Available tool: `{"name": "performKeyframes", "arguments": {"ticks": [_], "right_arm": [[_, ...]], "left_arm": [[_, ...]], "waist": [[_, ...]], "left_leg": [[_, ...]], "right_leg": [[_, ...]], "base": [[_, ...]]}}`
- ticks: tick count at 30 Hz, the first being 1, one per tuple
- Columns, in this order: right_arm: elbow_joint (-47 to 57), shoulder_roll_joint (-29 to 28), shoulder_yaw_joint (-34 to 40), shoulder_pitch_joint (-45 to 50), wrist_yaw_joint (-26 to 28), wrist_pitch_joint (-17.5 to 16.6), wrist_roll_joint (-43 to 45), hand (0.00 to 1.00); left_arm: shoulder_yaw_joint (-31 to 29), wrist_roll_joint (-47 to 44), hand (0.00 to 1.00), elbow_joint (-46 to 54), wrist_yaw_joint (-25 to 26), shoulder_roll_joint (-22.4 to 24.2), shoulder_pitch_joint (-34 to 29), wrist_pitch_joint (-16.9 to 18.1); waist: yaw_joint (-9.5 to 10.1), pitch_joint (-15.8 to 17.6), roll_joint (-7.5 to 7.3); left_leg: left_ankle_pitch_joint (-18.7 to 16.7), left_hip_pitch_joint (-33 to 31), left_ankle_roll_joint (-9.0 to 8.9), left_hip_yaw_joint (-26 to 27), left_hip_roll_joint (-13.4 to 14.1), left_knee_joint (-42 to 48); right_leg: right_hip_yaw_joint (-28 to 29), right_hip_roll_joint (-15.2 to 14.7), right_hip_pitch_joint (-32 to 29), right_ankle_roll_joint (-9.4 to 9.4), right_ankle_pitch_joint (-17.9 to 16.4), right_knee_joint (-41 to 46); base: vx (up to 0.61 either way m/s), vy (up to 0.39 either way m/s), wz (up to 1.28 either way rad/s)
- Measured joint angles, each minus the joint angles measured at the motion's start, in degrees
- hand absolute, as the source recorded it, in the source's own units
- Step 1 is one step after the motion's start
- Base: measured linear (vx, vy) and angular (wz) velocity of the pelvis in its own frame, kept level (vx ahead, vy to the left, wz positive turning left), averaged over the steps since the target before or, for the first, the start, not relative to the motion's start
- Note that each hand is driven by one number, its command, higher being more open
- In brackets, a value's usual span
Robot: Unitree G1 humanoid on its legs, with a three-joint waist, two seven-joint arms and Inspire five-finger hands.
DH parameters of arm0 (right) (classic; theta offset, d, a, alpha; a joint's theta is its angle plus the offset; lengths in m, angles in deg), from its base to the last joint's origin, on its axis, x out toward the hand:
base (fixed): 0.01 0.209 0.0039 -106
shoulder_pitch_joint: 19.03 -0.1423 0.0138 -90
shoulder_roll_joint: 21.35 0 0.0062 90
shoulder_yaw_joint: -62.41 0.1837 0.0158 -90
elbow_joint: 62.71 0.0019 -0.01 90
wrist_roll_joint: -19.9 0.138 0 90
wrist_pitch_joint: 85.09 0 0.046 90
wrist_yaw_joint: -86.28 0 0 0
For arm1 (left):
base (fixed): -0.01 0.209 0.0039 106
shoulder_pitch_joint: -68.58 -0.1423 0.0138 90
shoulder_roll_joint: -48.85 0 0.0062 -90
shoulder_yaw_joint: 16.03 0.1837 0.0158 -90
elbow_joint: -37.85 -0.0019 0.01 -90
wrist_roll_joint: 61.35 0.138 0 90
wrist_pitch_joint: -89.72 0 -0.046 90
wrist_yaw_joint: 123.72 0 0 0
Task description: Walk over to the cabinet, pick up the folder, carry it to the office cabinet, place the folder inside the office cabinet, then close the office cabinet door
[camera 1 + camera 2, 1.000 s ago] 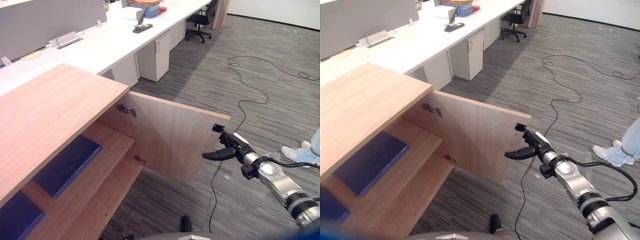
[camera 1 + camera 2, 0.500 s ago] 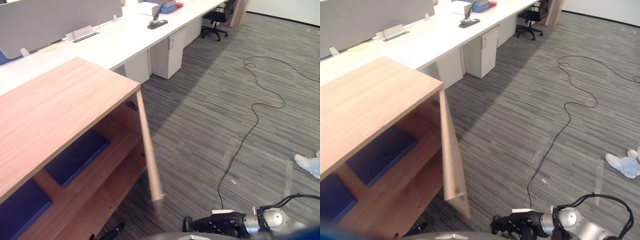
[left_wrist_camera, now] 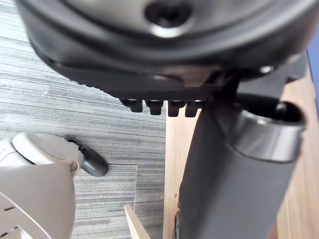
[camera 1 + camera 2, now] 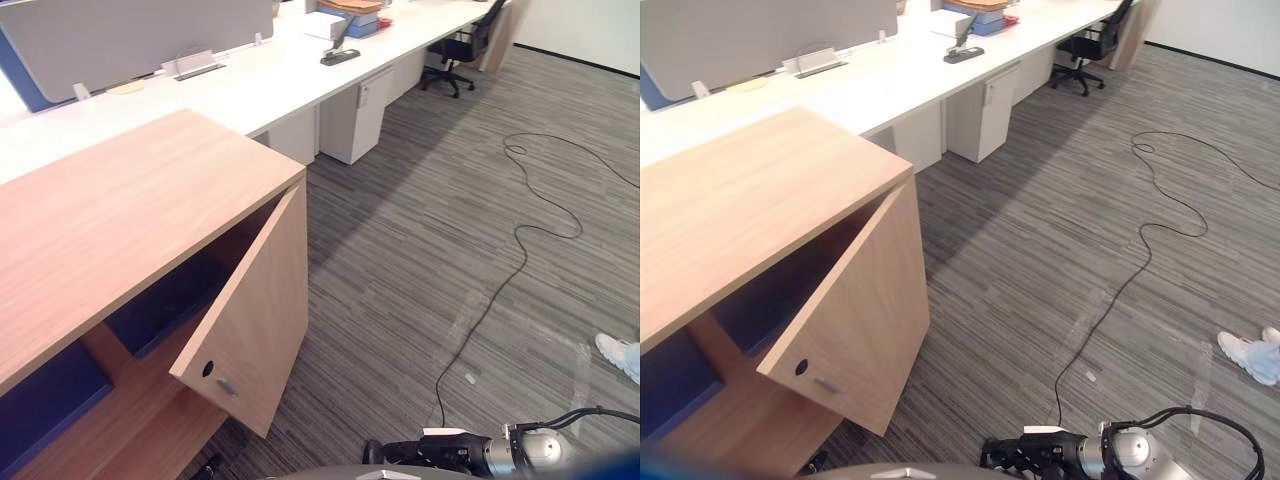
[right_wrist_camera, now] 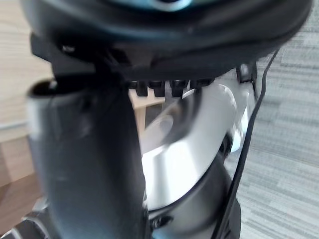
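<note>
The wooden office cabinet (image 4: 120,220) stands at my left, and its door (image 4: 255,310) hangs about halfway shut, with the handle side toward me. Behind the door a blue folder (image 4: 165,300) lies on the shelf. A second blue folder (image 4: 45,395) lies further left. My right hand (image 4: 430,455) is low near my body, well clear of the door, its fingers straight and holding nothing. My left hand (image 3: 164,45) hangs beside the cabinet's wood with its thumb (image 3: 234,189) standing straight, and it is empty.
A long white desk (image 4: 250,85) with a grey screen runs behind the cabinet, and a white drawer unit (image 4: 360,115) stands under it. A black office chair (image 4: 460,50) is at the far end. A person's white shoe (image 4: 620,355) is on the carpet at right.
The door has swung from wide open to about half shut. My right hand left the door's edge and dropped low by my body. The camera has shifted.
</note>
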Motion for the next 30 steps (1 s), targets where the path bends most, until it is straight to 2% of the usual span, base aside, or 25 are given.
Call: {"name": "performKeyframes", "arguments": {"ticks": [4,7,8,9,10,11,12,13,14,15,16,17,18,19,20,21,22,23,24,25,27,28,29,30], "right_arm": [[-9.90,-5.61,5.27,-1.13,3.36,-4.95,-3.98,1.00],[-18.70,-9.36,10.31,-0.75,4.59,-6.78,-4.82,1.00],[-19.75,-9.96,12.63,0.59,4.64,-7.12,-4.73,1.00],[-18.50,-10.87,17.02,4.28,4.58,-7.01,-4.79,1.00],[-18.15,-11.58,19.13,5.96,4.25,-6.75,-4.82,1.00],[-18.37,-12.75,21.89,7.46,4.19,-6.71,-4.81,1.00],[-18.59,-13.90,25.10,8.75,4.20,-6.75,-4.64,1.00],[-18.66,-13.93,25.31,8.85,4.20,-6.75,-4.65,1.00],[-19.05,-14.07,25.67,9.02,4.20,-6.75,-4.61,1.00],[-22.19,-16.94,29.28,7.95,1.18,-5.18,-4.14,1.00],[-24.35,-19.58,31.85,6.92,-0.41,-4.45,-4.06,1.00],[-30.18,-25.62,34.86,3.14,-15.75,-1.64,-5.57,1.00],[-33.48,-28.22,36.34,1.00,-22.44,0.15,-6.60,1.00],[-38.22,-30.82,37.46,-1.50,-30.20,3.43,-6.64,1.00],[-40.14,-31.84,37.52,-2.04,-33.68,4.91,-6.60,1.00],[-40.71,-32.23,37.98,-2.16,-34.70,5.48,-6.58,1.00],[-41.63,-33.18,39.00,-1.86,-36.23,6.29,-6.60,1.00],[-42.83,-34.09,40.44,-1.55,-36.19,7.01,-6.63,1.00],[-43.04,-34.01,40.53,-1.20,-36.19,7.29,-6.65,1.00],[-44.00,-34.90,41.63,-1.15,-36.50,7.52,-6.66,1.00],[-44.45,-36.27,43.42,-1.32,-37.62,7.68,-6.68,1.00],[-44.49,-37.30,44.59,-1.31,-38.24,7.63,-6.68,1.00],[-44.63,-38.43,46.13,-1.39,-38.69,7.43,-6.67,1.00],[-44.66,-39.01,46.90,-1.64,-38.68,7.37,-6.67,1.00]], "left_arm": [[0.01,-2.14,1.00,0.02,0.77,1.66,0.00,-0.02],[0.16,-3.10,1.00,0.04,2.64,4.60,-0.02,-0.23],[0.38,-3.45,1.00,0.32,2.93,5.15,-0.27,-0.67],[0.61,-4.26,1.00,0.72,3.53,4.77,-0.67,-0.69],[0.91,-4.38,1.00,0.96,3.71,4.70,-0.82,-0.71],[1.10,-4.44,1.00,1.74,3.83,4.58,-1.04,-0.91],[1.46,-4.37,1.00,3.38,3.99,4.31,-1.18,-1.02],[1.41,-4.36,1.00,4.17,4.06,3.90,-1.16,-0.99],[1.30,-4.27,1.00,5.06,4.26,2.29,-0.48,-0.91],[0.41,-4.14,1.00,5.43,4.51,0.60,0.36,-0.82],[-0.13,-4.10,1.00,5.66,4.87,-0.32,0.78,-0.73],[-1.31,-4.05,1.00,5.84,5.60,-1.84,1.75,-0.40],[-1.88,-4.04,1.00,5.88,5.87,-2.22,2.13,-0.39],[-2.29,-4.04,1.00,6.84,6.15,-2.18,2.95,-0.41],[-2.37,-4.00,1.00,8.31,6.00,-1.69,3.35,-0.23],[-2.48,-3.97,1.00,9.04,6.04,-0.61,3.38,-0.26],[-3.80,-3.99,1.00,10.35,6.18,1.59,2.54,-0.25],[-4.35,-4.02,1.00,10.84,6.62,2.99,1.74,-0.25],[-4.29,-4.01,1.00,10.92,6.60,3.55,1.43,-0.32],[-3.85,-4.01,1.00,11.14,6.57,4.51,0.76,-0.54],[-1.78,-3.96,1.00,11.49,6.57,5.66,-0.96,-1.36],[0.84,-3.24,1.00,11.93,6.54,6.40,-1.81,-2.02],[3.96,-1.25,1.00,12.74,6.24,6.97,-2.14,-2.65],[5.48,-0.22,1.00,13.38,5.89,7.19,-2.26,-2.78]], "waist": [[0.75,-0.18,-0.31],[1.04,-0.27,-0.43],[1.22,-0.32,-0.43],[1.67,-1.11,-1.75],[2.01,-1.40,-2.31],[2.06,-1.49,-2.47],[1.26,-1.62,-2.31],[1.24,-1.61,-2.31],[1.52,-1.59,-2.36],[2.23,-1.57,-2.31],[2.05,-1.57,-2.30],[2.07,-1.32,-1.92],[2.27,-1.03,-1.44],[2.70,-1.20,-0.53],[3.87,-1.69,0.30],[3.86,-1.71,1.50],[3.75,-1.98,3.01],[3.67,-2.13,3.33],[3.69,-2.15,3.36],[3.73,-1.92,2.86],[3.90,-1.74,1.31],[3.72,-1.50,0.26],[3.66,-1.16,-0.62],[3.73,-0.98,-1.00]], "left_leg": [[0.95,-1.43,0.37,-6.61,-0.93,-0.25],[0.97,-1.53,1.50,-13.81,-3.25,0.43],[0.67,-1.88,2.39,-17.85,-4.77,1.41],[0.46,-3.14,3.00,-23.61,-8.11,3.01],[0.15,-3.86,3.54,-26.10,-9.73,4.14],[-0.25,-5.14,4.18,-29.90,-11.73,6.07],[-0.81,-7.25,4.61,-36.24,-13.77,8.24],[-0.80,-8.18,4.63,-39.04,-14.62,8.90],[-0.65,-10.22,4.33,-44.21,-15.93,10.11],[-0.49,-12.22,3.27,-48.48,-16.44,11.01],[-0.36,-13.03,2.77,-51.03,-16.64,11.37],[-0.64,-13.79,1.80,-55.45,-16.60,11.69],[-0.99,-13.84,1.28,-57.32,-16.62,11.93],[-1.59,-14.20,0.40,-60.63,-16.71,11.97],[-1.49,-14.69,0.12,-62.97,-15.55,10.62],[-1.01,-15.35,-0.97,-62.89,-14.56,11.05],[-1.16,-16.42,-3.22,-60.72,-13.35,13.04],[-1.46,-15.95,-3.86,-59.25,-11.57,12.60],[-1.71,-15.91,-4.46,-58.34,-10.46,11.66],[-1.38,-16.17,-5.81,-58.37,-8.55,9.73],[-1.03,-16.22,-6.15,-57.83,-7.47,9.16],[-0.67,-16.83,-5.66,-54.55,-7.31,10.53],[-0.03,-18.14,-4.71,-47.05,-7.18,13.19],[0.43,-18.77,-4.02,-42.23,-6.65,14.26]], "right_leg": [[-6.49,-1.42,2.34,0.83,-1.54,0.03],[-13.72,-4.19,6.72,2.84,-3.79,1.04],[-17.25,-6.91,7.04,4.03,-6.93,6.47],[-21.58,-12.23,6.51,5.40,-12.68,16.68],[-21.48,-14.49,6.14,4.54,-14.66,20.95],[-19.22,-16.84,5.26,1.11,-16.68,26.63],[-12.38,-17.65,3.70,-1.07,-17.95,31.66],[-6.94,-16.24,3.22,-0.93,-19.46,32.03],[4.53,-12.28,1.94,0.47,-22.30,31.42],[13.94,-7.96,0.30,1.84,-23.77,30.17],[17.87,-5.97,0.06,2.26,-24.25,29.26],[23.84,-2.80,-0.34,3.20,-24.81,28.17],[25.41,-2.00,-0.07,3.81,-25.14,27.37],[25.78,-1.25,1.69,5.13,-27.12,25.73],[22.90,-0.49,3.27,3.04,-28.97,23.31],[20.90,0.21,3.65,2.60,-28.78,22.93],[17.78,1.51,4.39,1.69,-28.64,22.29],[15.12,2.87,5.23,0.89,-28.39,21.56],[13.97,3.59,5.33,0.66,-28.26,21.40],[11.91,5.05,5.51,0.30,-28.06,21.06],[11.03,6.33,5.92,0.14,-27.96,20.86],[9.98,6.40,6.80,0.13,-27.97,20.47],[9.43,6.33,7.71,-0.28,-27.71,19.96],[9.35,6.34,7.98,-0.72,-27.43,19.76]], "base": [[0.01,0.004,0.83],[0.04,0.083,1.30],[0.11,0.244,2.20],[0.11,0.230,2.19],[0.10,0.187,2.19],[0.07,0.096,2.36],[0.06,0.065,2.42],[0.09,-0.007,2.68],[0.13,-0.184,2.20],[0.11,-0.181,2.10],[0.09,-0.255,1.87],[0.01,-0.221,1.52],[-0.02,-0.317,1.82],[-0.05,-0.336,1.69],[-0.07,-0.308,1.63],[-0.07,-0.351,1.44],[-0.06,-0.341,1.30],[-0.03,-0.320,1.22],[0.00,-0.272,1.05],[0.02,-0.217,0.69],[0.06,-0.186,0.41],[0.11,-0.135,0.32],[0.09,-0.082,0.27],[0.09,-0.062,0.08]]}}
